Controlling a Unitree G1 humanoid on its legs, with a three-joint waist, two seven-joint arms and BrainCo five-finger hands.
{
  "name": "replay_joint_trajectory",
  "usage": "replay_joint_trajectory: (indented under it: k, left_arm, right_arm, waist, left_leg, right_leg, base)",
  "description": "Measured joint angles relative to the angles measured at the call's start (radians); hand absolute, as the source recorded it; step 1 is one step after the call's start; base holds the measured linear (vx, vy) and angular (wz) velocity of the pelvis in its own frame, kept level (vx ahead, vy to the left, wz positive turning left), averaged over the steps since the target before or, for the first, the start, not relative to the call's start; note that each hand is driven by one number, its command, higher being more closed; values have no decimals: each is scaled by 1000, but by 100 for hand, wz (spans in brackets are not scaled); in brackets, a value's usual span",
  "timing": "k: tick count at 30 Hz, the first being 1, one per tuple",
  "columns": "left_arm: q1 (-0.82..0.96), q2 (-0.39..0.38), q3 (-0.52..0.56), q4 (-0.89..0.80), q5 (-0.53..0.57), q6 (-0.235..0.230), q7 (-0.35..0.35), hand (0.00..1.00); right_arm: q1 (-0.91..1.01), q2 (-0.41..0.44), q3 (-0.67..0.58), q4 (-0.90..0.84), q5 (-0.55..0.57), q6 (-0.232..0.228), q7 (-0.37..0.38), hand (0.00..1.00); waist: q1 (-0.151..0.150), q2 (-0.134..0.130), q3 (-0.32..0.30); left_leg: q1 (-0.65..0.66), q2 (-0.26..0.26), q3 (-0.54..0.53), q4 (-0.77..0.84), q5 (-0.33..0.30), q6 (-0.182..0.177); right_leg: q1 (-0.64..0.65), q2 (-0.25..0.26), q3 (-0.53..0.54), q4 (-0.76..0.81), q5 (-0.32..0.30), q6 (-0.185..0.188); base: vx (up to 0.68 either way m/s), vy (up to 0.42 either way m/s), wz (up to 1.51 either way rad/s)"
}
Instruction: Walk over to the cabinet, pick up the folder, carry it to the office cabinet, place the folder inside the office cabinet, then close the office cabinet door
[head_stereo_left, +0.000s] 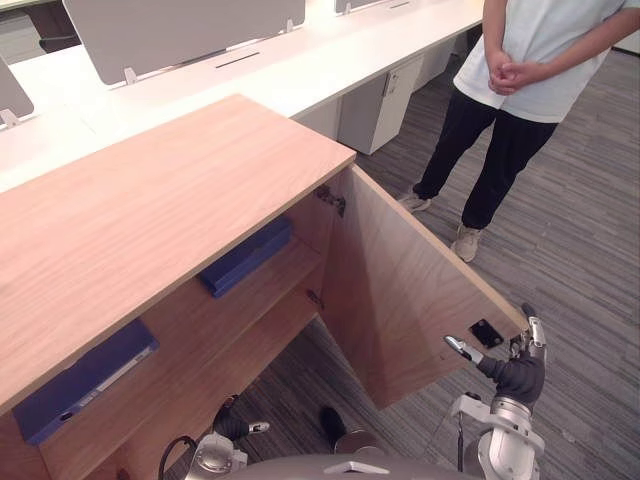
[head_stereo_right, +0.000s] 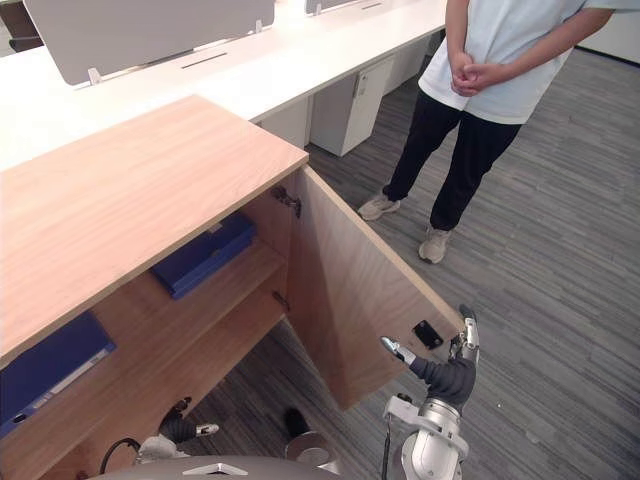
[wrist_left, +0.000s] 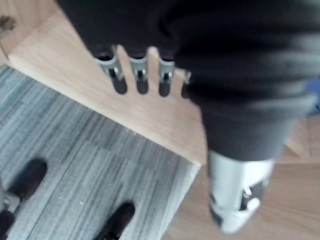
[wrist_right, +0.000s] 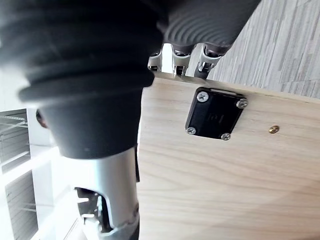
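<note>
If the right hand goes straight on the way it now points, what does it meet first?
The open cabinet door: the right hand is at its free edge, probably touching it.

Nothing readable is showing. Pale strip (head_stereo_left: 110, 378) on the blue folder (head_stereo_left: 50, 400) and black plate (wrist_right: 215, 115) on the cabinet door (head_stereo_left: 400, 290) are coming out illegible.

One wooden cabinet (head_stereo_left: 150, 200) has one door (head_stereo_left: 400, 290); one shelf (head_stereo_left: 215, 315) runs inside it; two blue folders lie on that shelf, a left folder (head_stereo_left: 85, 380) and a right folder (head_stereo_left: 245, 255); two hinges show, an upper hinge (head_stereo_left: 332, 200) and a lower hinge (head_stereo_left: 315, 298); one black plate (wrist_right: 215, 114) carries four screws; one person (head_stereo_left: 535, 60) stands by; two robot hands show, the left hand (head_stereo_left: 235, 428) and the right hand (head_stereo_left: 520, 375).
</note>
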Motion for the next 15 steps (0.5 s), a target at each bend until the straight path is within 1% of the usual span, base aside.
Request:
replay_joint_trajectory:
  k: [2,3,5,8,10,12,15]
  left_arm:
    - [16,11,-14,-9,0,0,-1,0]
    - [28,19,-21,-24,2,-3,-4,0]
    - [49,34,-24,-48,24,-8,-23,0]
    - [76,55,-24,-61,40,-11,-31,0]
    - [84,59,-21,-61,40,-12,-38,0]
    - [82,62,-18,-61,60,-17,-44,0]
    - [82,61,-17,-61,69,-23,-45,0]
  right_arm:
    - [30,-1,25,0,0,-17,11,0]
    - [41,-2,33,0,0,-18,29,0]
    - [54,-3,50,4,1,-18,42,0]
    - [74,-6,88,5,1,-18,69,0]
    - [82,-12,109,5,1,-19,98,0]
    - [78,-12,126,5,1,-19,130,0]
    - [78,-12,138,5,1,-19,150,0]
  waist:
    - [-1,-9,-1]
    - [0,-13,-1]
    - [3,-15,-1]
    - [5,-16,0]
    - [11,-19,0]
    - [14,-26,5]
    - [14,-30,6]
  left_leg:
    - [10,-1,0,-4,2,0]
    - [10,-1,0,-4,2,0]
    - [14,-2,-1,-5,1,1]
    - [27,-5,4,-11,2,1]
    - [30,-6,13,-16,2,1]
    - [41,-7,20,-22,2,0]
    - [50,-9,23,-34,4,-2]
  right_leg:
    - [4,0,1,1,0,0]
    - [8,0,1,2,0,0]
    - [11,0,0,5,-1,1]
    - [12,2,6,12,-2,1]
    - [12,9,14,16,-3,0]
    - [11,11,19,25,-20,-7]
    - [11,13,19,28,-26,-9]
  base:
    - [0,0,0]
    - [0,0,0]
    - [-9,-16,1]
    - [-5,-21,-4]
    - [-32,-38,-12]
    - [-30,-42,-8]
    - [-4,-40,-3]
